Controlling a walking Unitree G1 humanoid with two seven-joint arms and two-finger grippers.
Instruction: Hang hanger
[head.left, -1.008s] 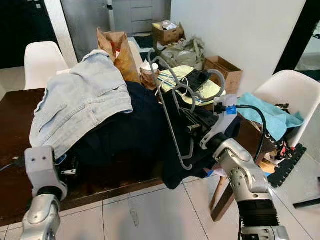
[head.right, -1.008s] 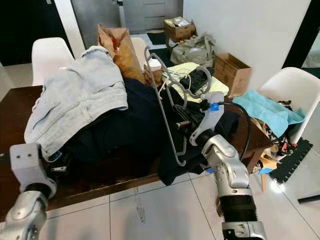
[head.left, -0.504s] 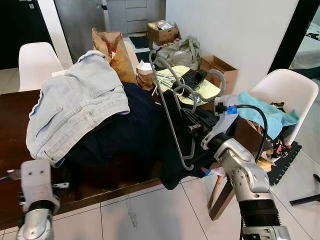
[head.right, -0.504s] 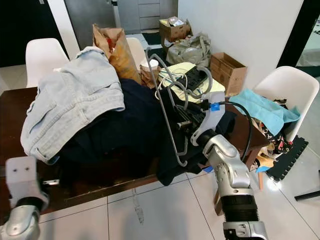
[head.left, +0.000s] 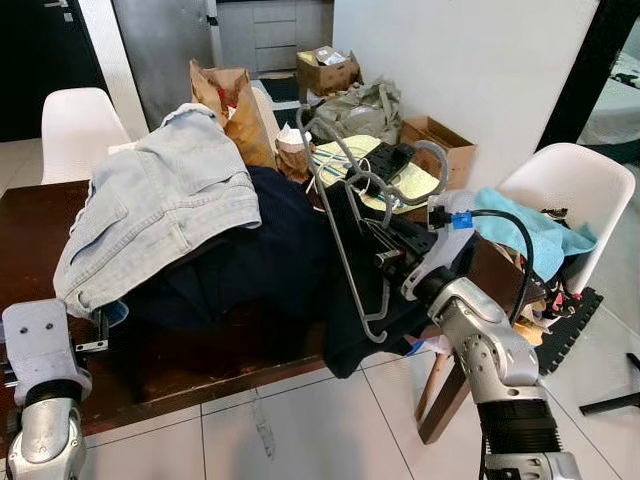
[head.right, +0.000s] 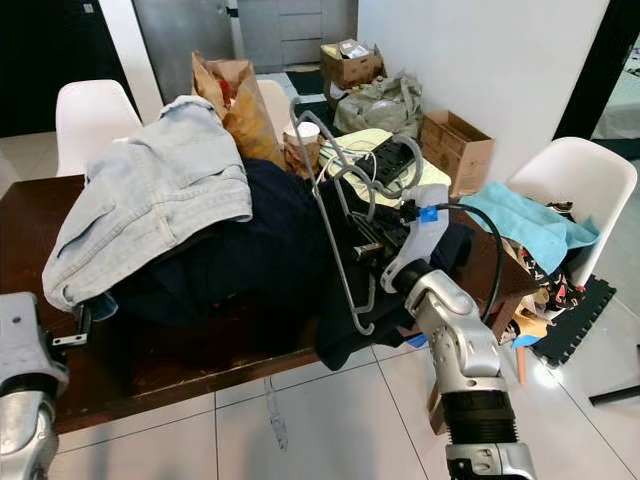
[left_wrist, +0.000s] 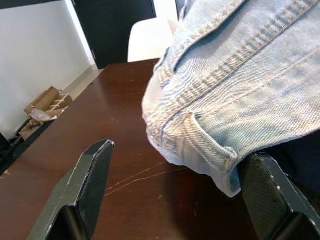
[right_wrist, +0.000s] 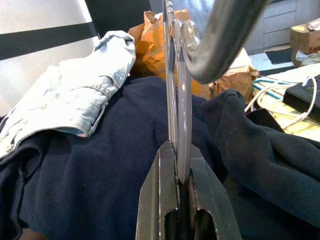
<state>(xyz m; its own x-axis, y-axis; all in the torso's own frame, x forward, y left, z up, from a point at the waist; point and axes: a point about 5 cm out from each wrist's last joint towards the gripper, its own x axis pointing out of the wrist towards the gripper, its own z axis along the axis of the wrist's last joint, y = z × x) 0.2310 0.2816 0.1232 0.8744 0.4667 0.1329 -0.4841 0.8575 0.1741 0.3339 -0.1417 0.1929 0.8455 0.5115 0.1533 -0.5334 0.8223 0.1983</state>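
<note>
Nearest to me, the left hand is held well above the near edge of the dark wooden counter, its two black fingers spread wide apart with nothing between them, pointing at the hem of a pale denim jacket. To the right, the right hand is clamped tight on the grey hangers, its fingers pinched together around their thin lower bars; the hangers stand nearly upright above the heap, hooks curling up at the top. Under them lies a navy garment spilling over the counter's front edge, with the denim jacket draped on its left side. Behind the pile stand brown paper bags and a yellow pad with a black device. White chairs flank the counter, one carrying a teal cloth. Cardboard boxes sit by the far wall.
</note>
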